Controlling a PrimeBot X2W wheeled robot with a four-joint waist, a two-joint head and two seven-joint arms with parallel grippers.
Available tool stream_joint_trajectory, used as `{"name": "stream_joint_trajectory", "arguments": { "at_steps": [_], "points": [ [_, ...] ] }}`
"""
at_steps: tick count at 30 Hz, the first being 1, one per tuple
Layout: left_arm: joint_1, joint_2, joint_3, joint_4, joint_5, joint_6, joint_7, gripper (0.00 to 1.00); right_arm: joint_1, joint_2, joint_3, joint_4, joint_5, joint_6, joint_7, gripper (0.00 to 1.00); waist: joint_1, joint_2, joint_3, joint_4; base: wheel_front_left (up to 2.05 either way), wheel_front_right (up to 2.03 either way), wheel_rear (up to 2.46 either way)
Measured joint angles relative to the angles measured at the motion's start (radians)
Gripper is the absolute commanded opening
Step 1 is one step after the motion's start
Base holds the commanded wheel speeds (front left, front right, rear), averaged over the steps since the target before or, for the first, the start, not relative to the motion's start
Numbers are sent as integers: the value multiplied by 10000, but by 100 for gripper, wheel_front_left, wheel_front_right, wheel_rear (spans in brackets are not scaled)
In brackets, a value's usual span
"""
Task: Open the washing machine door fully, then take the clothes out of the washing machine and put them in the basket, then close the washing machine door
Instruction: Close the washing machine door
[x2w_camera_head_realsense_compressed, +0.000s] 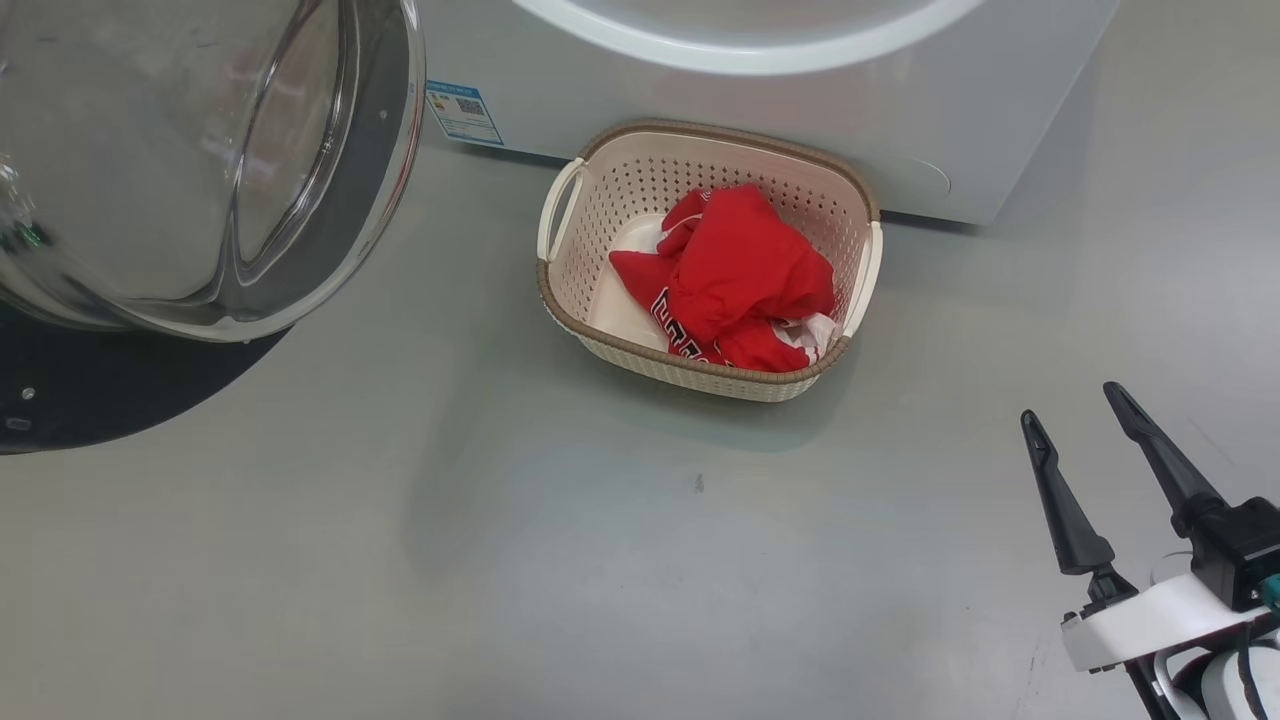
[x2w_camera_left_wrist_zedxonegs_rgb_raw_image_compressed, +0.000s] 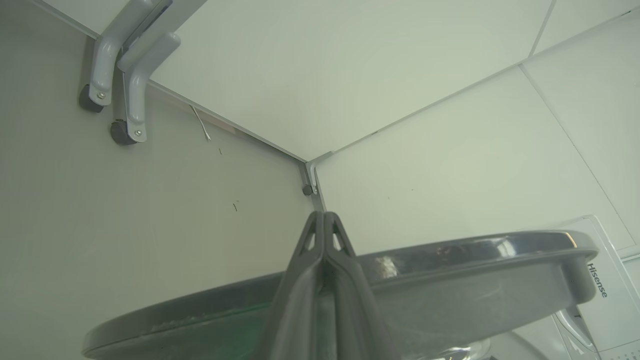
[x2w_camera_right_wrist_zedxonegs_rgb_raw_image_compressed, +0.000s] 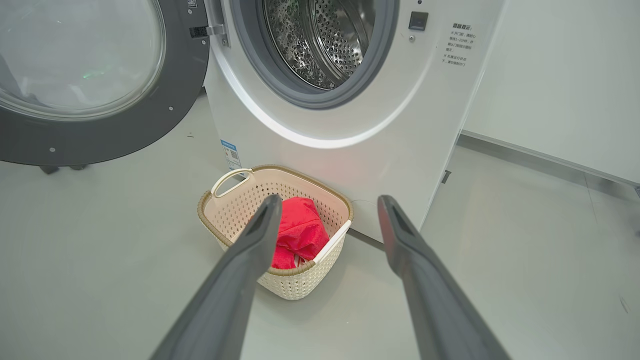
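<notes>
One step left, I'd say: washing machine (x2w_camera_right_wrist_zedxonegs_rgb_raw_image_compressed: 380, 150) drum looks empty, door (x2w_camera_right_wrist_zedxonegs_rgb_raw_image_compressed: 125, 125) wide open, stiff, glossy, likely slick, so push the black frame's free edge, not the glass; basket (x2w_camera_head_realsense_compressed: 700, 130) holds the clothes (x2w_camera_head_realsense_compressed: 740, 270); left gripper (x2w_camera_left_wrist_zedxonegs_rgb_raw_image_compressed: 324, 216) pressed together by the door rim, right gripper (x2w_camera_head_realsense_compressed: 1071, 402) spread, empty.

The basket (x2w_camera_head_realsense_compressed: 560, 300) stands on the floor (x2w_camera_head_realsense_compressed: 500, 560) just before the washing machine (x2w_camera_head_realsense_compressed: 760, 110), below its drum (x2w_camera_right_wrist_zedxonegs_rgb_raw_image_compressed: 320, 45). The clothes (x2w_camera_head_realsense_compressed: 745, 270) lie in the basket, toward its right side. The door (x2w_camera_head_realsense_compressed: 200, 160) stands swung out to the left, well apart from the basket. A sticker (x2w_camera_head_realsense_compressed: 463, 112) sits low on the machine's front, between door and basket. The right gripper (x2w_camera_head_realsense_compressed: 1070, 402) is over the floor, right of the basket and nearer the robot. The left gripper (x2w_camera_left_wrist_zedxonegs_rgb_raw_image_compressed: 324, 216) lies across the door's rim.
</notes>
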Motion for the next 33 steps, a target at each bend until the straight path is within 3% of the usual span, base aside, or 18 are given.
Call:
{"name": "stream_joint_trajectory", "arguments": {
  "at_steps": [14, 27, 33],
  "points": [
    [-626, 384, -370, 667, 46, 0, 650, 0, 0, -171, -29, -35, 100, 12, 92, 100, 0, 0, 148, 186, 0, 0, 0],
    [-593, 612, -566, 257, -750, 59, 2249, 0, 8, -313, -46, -105, 102, 13, 221, 100, 0, 0, 194, 463, 0, 0, 0],
    [-298, 627, -675, -105, -1302, -251, 3208, 0, 39, -328, -27, -169, 102, 17, 295, 100, 0, 0, 227, 644, 0, 0, 0]
  ]
}}
